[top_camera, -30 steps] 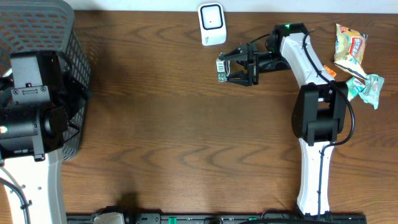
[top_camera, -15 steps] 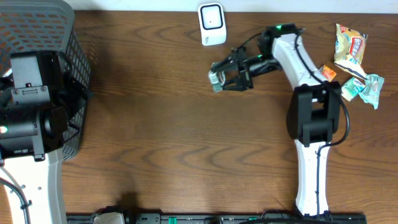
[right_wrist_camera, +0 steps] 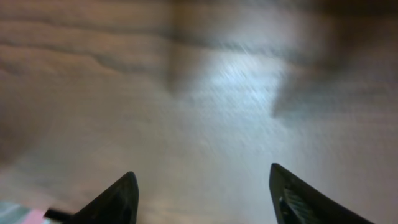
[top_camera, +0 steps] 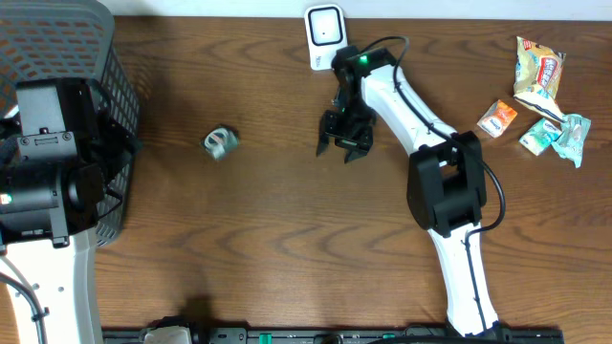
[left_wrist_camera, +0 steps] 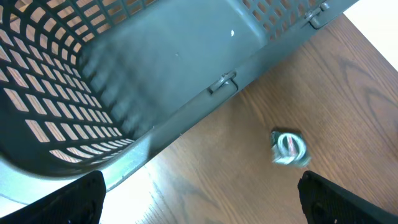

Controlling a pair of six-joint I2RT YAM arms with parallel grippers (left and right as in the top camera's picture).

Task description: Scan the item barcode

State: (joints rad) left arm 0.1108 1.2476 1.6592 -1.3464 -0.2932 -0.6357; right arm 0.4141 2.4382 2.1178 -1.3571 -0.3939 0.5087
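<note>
The item, a small crumpled silver-green packet, lies on the wooden table just right of the basket; it shows slightly blurred as the item in the left wrist view. My right gripper hangs open and empty below the white barcode scanner, well to the right of the item. The right wrist view shows only blurred table between the right gripper fingers. My left gripper stands wide open by the basket, holding nothing.
A dark grey mesh basket fills the far left corner, seen as the basket in the left wrist view. Four snack packets lie at the right edge.
My right gripper turned and came down below the scanner and let go of the item, which now lies far to the left near the basket. The left arm has not moved.
</note>
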